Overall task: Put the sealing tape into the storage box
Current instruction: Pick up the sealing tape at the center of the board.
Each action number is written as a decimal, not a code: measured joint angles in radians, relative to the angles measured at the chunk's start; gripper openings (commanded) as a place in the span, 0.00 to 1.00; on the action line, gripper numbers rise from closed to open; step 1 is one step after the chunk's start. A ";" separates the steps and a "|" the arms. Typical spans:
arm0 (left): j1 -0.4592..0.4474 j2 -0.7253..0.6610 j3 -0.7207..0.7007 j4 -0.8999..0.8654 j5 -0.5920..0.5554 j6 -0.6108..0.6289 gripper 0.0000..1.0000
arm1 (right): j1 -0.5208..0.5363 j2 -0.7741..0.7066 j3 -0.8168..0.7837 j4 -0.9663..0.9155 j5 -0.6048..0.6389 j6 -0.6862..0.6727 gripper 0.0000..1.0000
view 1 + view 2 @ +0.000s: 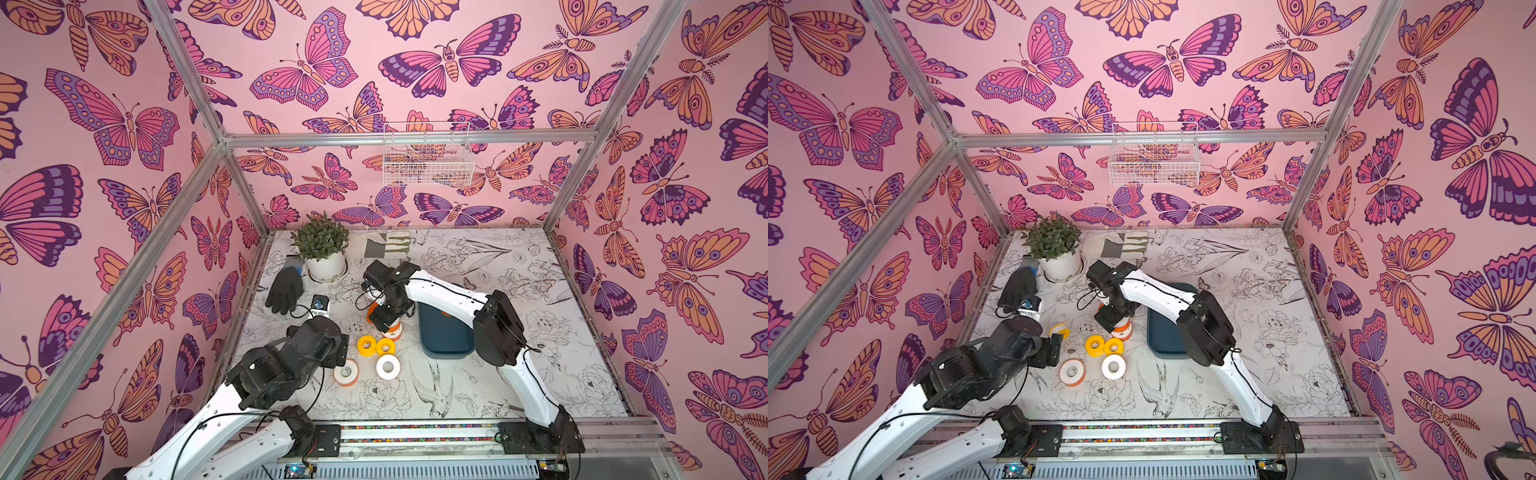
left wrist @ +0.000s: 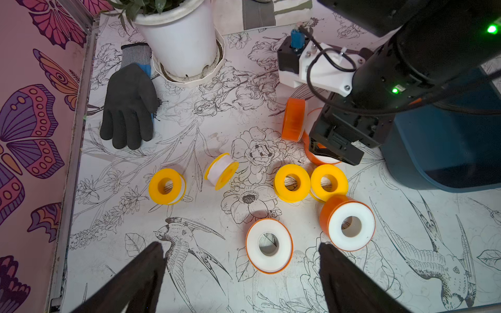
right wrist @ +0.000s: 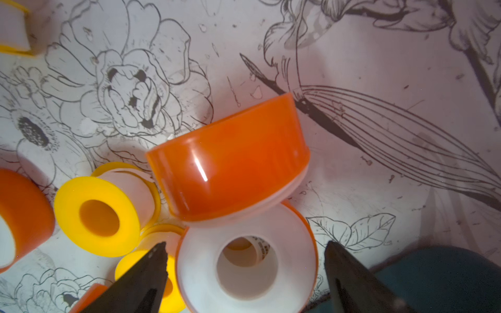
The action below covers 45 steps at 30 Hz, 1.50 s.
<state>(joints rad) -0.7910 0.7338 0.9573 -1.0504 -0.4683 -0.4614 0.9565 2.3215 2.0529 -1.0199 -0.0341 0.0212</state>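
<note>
Now poised: both grippers spread, no roll lifted

From the left, a rubbery black glove (image 1: 284, 289) and a potted plant (image 1: 322, 249) sit clear of my work. My left gripper (image 2: 241, 252) hangs with its jaws wide apart and empty, near a white-faced roll (image 2: 253, 244) that I judge to be its likely pick. The sealing tape (image 2: 279, 184) lies scattered on the flower-printed table (image 2: 217, 271). Some rolls are yellow spools with matte flanges and round centre holes, including one tipped spool (image 2: 221, 170) on its side. Others are fatter rolls in glossy orange shells.

Further right, my right gripper (image 3: 246, 245) straddles one orange roll (image 3: 198, 257) lying flat (flat suits me, since the jaws can close across its round wall). Its jaws stand apart, just off the shell on both sides. A leaning roll (image 3: 227, 162) on edge appears to rest against it and may topple. The storage box (image 1: 446, 336) sits just right of the pile, smooth teal plastic with rounded corners, so the carry looks short.
</note>
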 measured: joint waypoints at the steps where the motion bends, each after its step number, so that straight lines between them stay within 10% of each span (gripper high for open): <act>1: 0.001 0.001 -0.001 0.001 0.001 0.000 0.92 | 0.000 0.002 0.000 -0.002 0.000 -0.001 0.91; 25: 0.005 0.001 -0.004 0.002 0.008 0.000 0.92 | 0.000 -0.020 -0.036 0.006 0.002 -0.002 0.74; 45: 0.005 0.001 -0.004 0.002 0.008 0.000 0.92 | -0.089 -0.480 -0.330 0.109 0.047 0.048 0.69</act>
<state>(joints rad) -0.7856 0.7349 0.9531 -1.0481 -0.4603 -0.4614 0.8673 1.8420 1.7229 -0.9108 0.0132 0.0692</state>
